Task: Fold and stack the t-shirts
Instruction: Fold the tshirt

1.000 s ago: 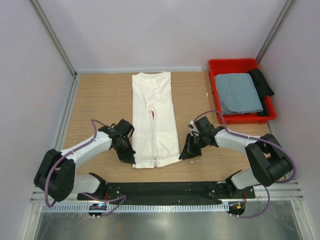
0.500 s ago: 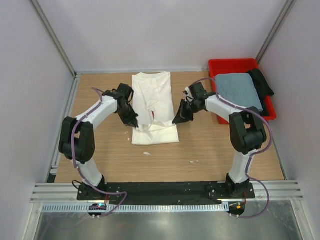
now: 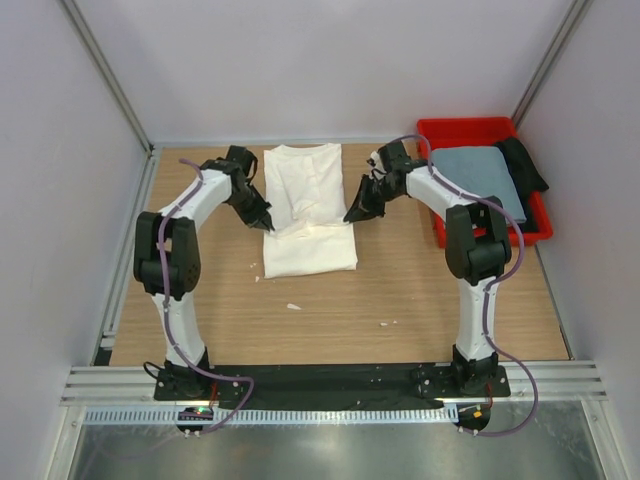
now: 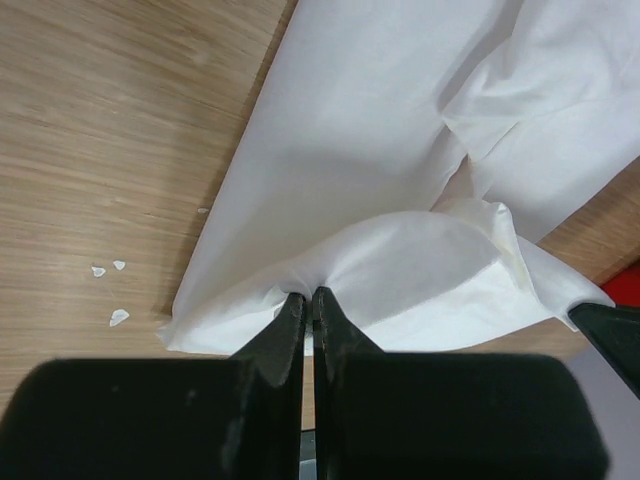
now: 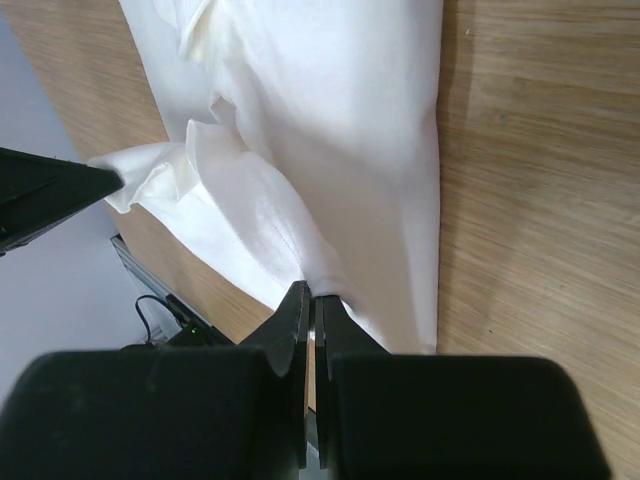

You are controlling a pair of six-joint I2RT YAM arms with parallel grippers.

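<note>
The left tool [image 4: 308, 297] and right tool [image 5: 308, 292] each clamp an edge of the white t-shirt [image 3: 308, 250], part-folded at far centre of the desk [image 3: 420, 290]. The grey-blue t-shirt [image 3: 478, 185] lies in the red bin [image 3: 465, 128], far right.

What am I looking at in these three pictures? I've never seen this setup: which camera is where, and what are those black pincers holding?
The machine is two robot arms bolted at the near edge of a wooden table. The wide picture comes from a fixed camera above and behind them, so their bases sit at the bottom. The two close-ups come from a camera on each wrist, looking along that arm's black fingers. A white t-shirt lies in the middle, partly folded. The left gripper and the right gripper are each shut on a pinch of its cloth, one at either side edge. At the far right, a red bin holds a folded grey-blue t-shirt and something black. A few white scraps lie on the wood.
</note>
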